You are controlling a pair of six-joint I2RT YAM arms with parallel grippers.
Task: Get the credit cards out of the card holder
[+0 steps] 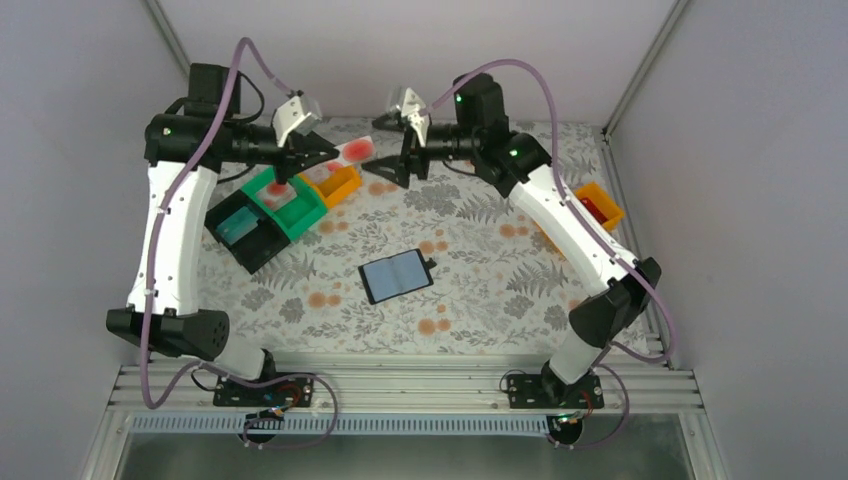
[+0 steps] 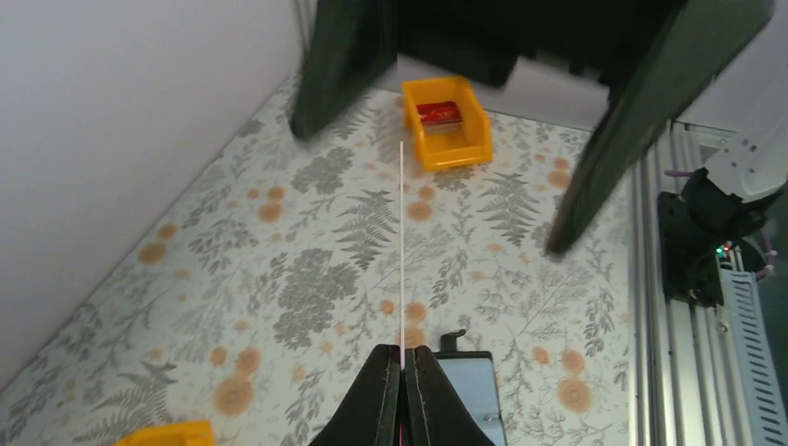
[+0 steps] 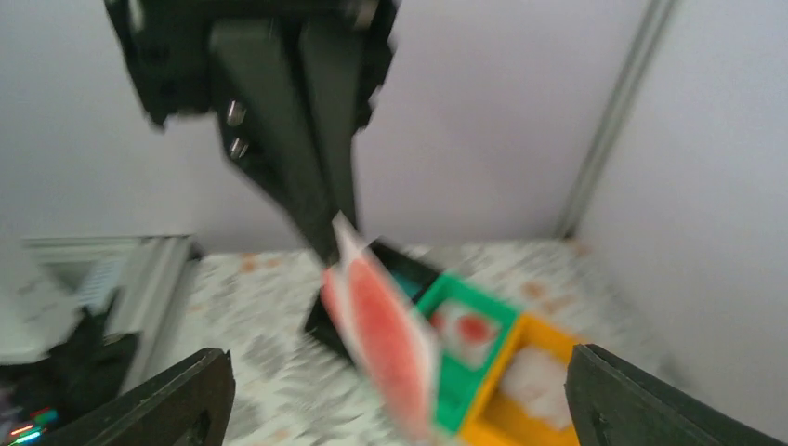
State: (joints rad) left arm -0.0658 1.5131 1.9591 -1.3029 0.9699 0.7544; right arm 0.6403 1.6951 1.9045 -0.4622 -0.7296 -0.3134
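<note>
A red-and-white card (image 1: 357, 150) is pinched by its lower edge between the left fingers (image 2: 381, 400), which are pressed together on it; from the left wrist it is seen edge-on, as a thin pale line rising from the fingertips; it is held in the air over the far part of the bench (image 1: 480, 320). The right fingers (image 3: 177, 400) are spread wide; in both wrist views the card's free end is seen between them, apart from either finger; nothing is gripped by them.

The card holder (image 1: 397, 275) is laid open and flat near the middle of the bench, glossy bluish inner face up, a small black tab at its far right corner; it is well apart from both pairs of fingers.

A black tray (image 1: 255, 255), a green tray (image 1: 305, 215) and an orange tray (image 1: 345, 185) are set side by side at the far left, under the left arm; a bluish card (image 1: 238, 222) is seen in the black tray; a pale card with a red spot (image 3: 462, 325) lies in the green one. A second orange tray (image 2: 451, 153) is placed at the far right, beside the right arm; a red card (image 2: 439, 112) is held in it.
</note>
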